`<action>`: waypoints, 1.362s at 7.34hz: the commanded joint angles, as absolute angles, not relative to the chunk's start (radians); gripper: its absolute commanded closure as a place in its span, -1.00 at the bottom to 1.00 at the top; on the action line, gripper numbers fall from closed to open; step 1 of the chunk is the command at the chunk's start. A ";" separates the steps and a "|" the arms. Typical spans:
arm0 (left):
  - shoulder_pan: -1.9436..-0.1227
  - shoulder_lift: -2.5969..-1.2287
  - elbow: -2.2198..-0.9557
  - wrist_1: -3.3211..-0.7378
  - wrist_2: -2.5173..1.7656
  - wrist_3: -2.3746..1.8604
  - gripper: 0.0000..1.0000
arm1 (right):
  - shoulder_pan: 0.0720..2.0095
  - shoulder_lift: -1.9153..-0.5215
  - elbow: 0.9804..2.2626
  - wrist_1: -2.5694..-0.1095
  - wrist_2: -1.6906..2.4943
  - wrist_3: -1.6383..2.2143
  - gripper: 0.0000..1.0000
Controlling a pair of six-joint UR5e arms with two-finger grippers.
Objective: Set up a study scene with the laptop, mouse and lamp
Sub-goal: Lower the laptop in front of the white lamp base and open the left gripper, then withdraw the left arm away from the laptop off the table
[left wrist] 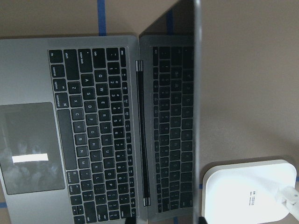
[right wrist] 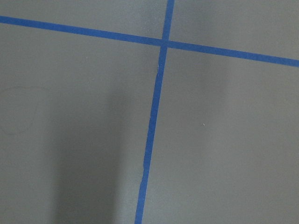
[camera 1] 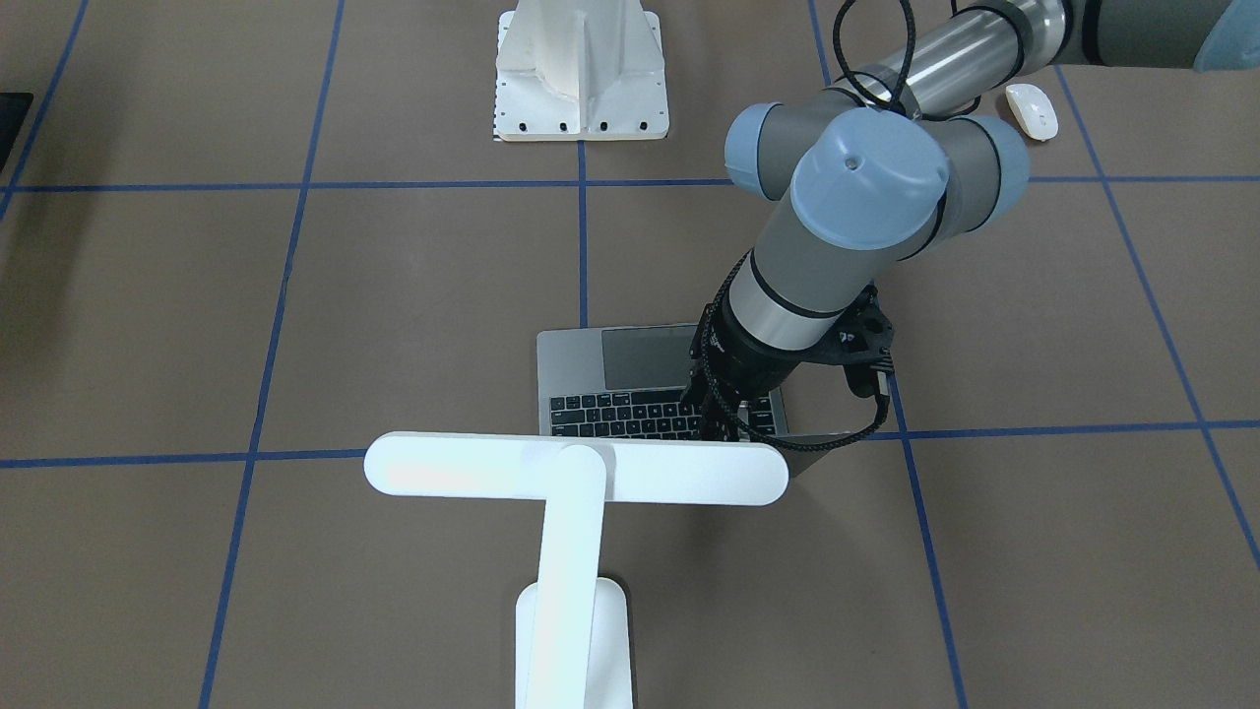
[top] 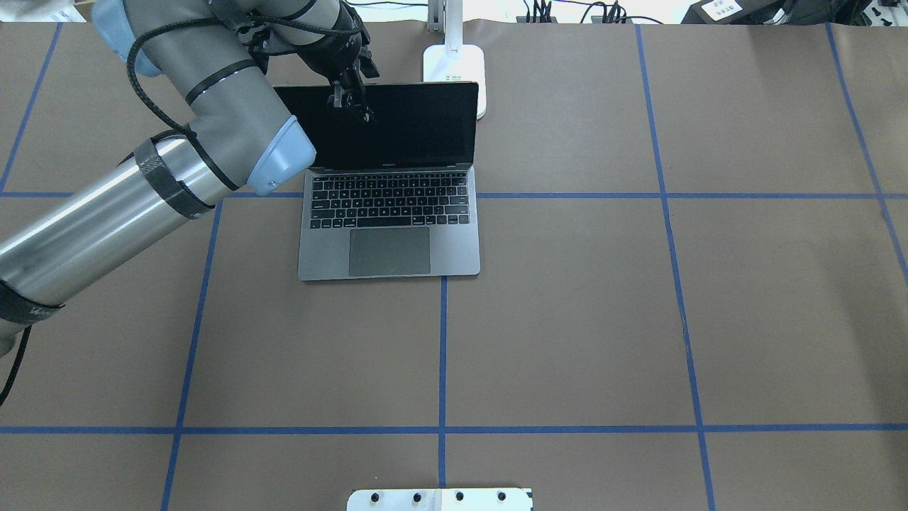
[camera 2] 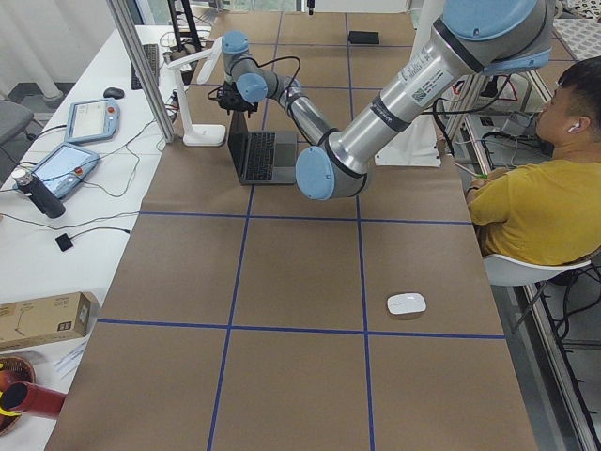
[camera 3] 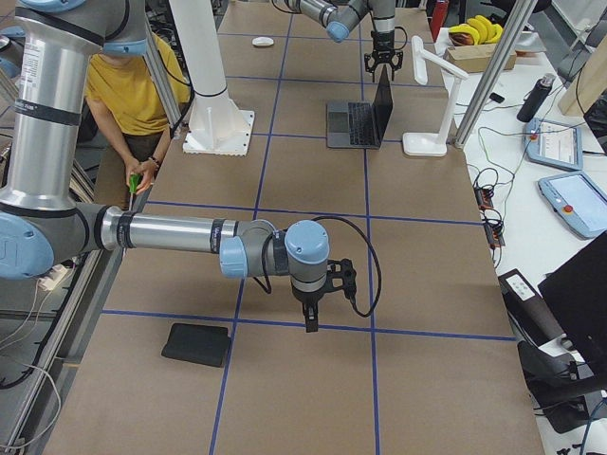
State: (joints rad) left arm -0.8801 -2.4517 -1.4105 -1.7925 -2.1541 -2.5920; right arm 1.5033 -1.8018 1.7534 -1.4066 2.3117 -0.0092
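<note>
The laptop (top: pixel 390 213) stands open on the table with a dark screen; it also shows in the left wrist view (left wrist: pixel 93 126). My left gripper (top: pixel 350 106) hovers at the top edge of its lid, and its fingers look spread open, holding nothing. The white lamp (camera 1: pixel 576 471) stands just behind the laptop, with its base (top: pixel 454 67) by the lid's right corner. The white mouse (camera 1: pixel 1032 110) lies far off on the robot's left side of the table. My right gripper (camera 3: pixel 311 318) points down over bare table. I cannot tell whether it is open or shut.
A white bolted pedestal (camera 1: pixel 581 74) stands at the table edge nearest the robot. A flat black mat (camera 3: pixel 196 344) lies near my right arm. A seated operator in a yellow shirt (camera 2: pixel 535 207) is beside the table. Tablets and cables lie beyond the lamp.
</note>
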 commanded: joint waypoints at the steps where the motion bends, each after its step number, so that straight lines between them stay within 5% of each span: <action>1: -0.888 -2.357 -1.564 -1.786 -2.163 -2.510 -1.00 | 1.503 -1.801 1.753 -1.407 2.312 -0.009 -1.00; 6: -0.926 -1.750 -2.124 -1.776 -2.206 -1.901 -1.00 | 1.503 -1.802 1.753 -1.405 2.310 -0.011 -1.00; 8: -0.963 -1.492 -2.230 -1.785 -2.242 -1.563 -1.00 | 1.503 -1.801 1.756 -1.404 2.310 -0.014 -1.00; 10: -1.197 -1.299 -2.224 -1.786 -2.383 -1.079 -1.00 | 1.503 -1.795 1.767 -1.402 2.310 -0.012 -1.00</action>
